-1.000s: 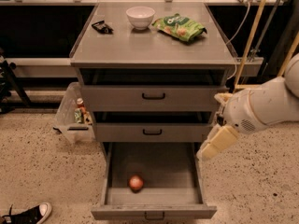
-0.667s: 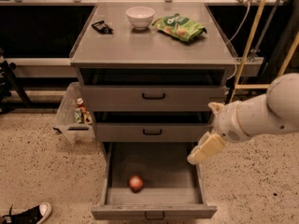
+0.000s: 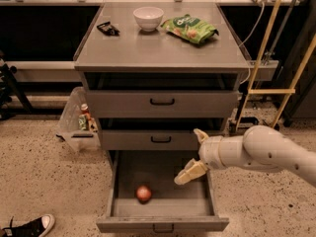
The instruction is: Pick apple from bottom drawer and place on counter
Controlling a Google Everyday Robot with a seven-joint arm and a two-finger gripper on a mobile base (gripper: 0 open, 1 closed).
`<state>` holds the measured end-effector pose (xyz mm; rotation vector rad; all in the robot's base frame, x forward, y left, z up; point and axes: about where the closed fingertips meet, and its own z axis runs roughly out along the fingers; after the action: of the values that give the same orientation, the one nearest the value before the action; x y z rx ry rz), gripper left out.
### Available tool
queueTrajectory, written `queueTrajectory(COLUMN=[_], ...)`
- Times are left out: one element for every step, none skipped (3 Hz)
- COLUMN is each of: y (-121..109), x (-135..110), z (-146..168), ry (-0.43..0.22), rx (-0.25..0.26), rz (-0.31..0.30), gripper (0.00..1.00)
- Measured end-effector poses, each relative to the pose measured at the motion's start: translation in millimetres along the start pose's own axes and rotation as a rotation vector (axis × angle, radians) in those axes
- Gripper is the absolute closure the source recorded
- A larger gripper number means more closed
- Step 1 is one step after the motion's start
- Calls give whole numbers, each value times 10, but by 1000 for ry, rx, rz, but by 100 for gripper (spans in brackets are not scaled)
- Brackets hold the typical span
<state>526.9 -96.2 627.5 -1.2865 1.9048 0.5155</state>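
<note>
Hovering over the right side of the pulled-out bottom drawer [image 3: 163, 224], my gripper [image 3: 194, 154] sits at the end of the white arm [image 3: 261, 152] that reaches in from the right edge of the camera view. Its jaws stand apart with nothing between them: one finger points up toward the front of the middle drawer [image 3: 148, 139], and the other angles down into the open drawer.

Below the jaws and to their left as I see it, the apple [image 3: 143, 193] rests on the drawer floor near the front wall, well apart from the lower finger and untouched.

Far above the jaws is the counter [image 3: 148, 51]. On it a white bowl [image 3: 148, 18] stands at the back, a green snack bag [image 3: 190, 27] lies just right of the bowl, and a small black object [image 3: 107, 28] lies to its left.

Off to the left of the jaws, beyond the cabinet's side, a clear plastic bin [image 3: 74, 125] holding bottles sits on the speckled floor, and a black sneaker [image 3: 29, 227] shows in the bottom left corner.
</note>
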Motion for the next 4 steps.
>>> queueTrajectory(y=[-85, 60, 66, 35], x=[212, 485, 488, 584], z=[703, 963, 993, 1288], ry=[-75, -87, -93, -116], rx=[-56, -100, -106, -140], rz=[30, 92, 96, 65], gripper=[0, 0, 0, 0])
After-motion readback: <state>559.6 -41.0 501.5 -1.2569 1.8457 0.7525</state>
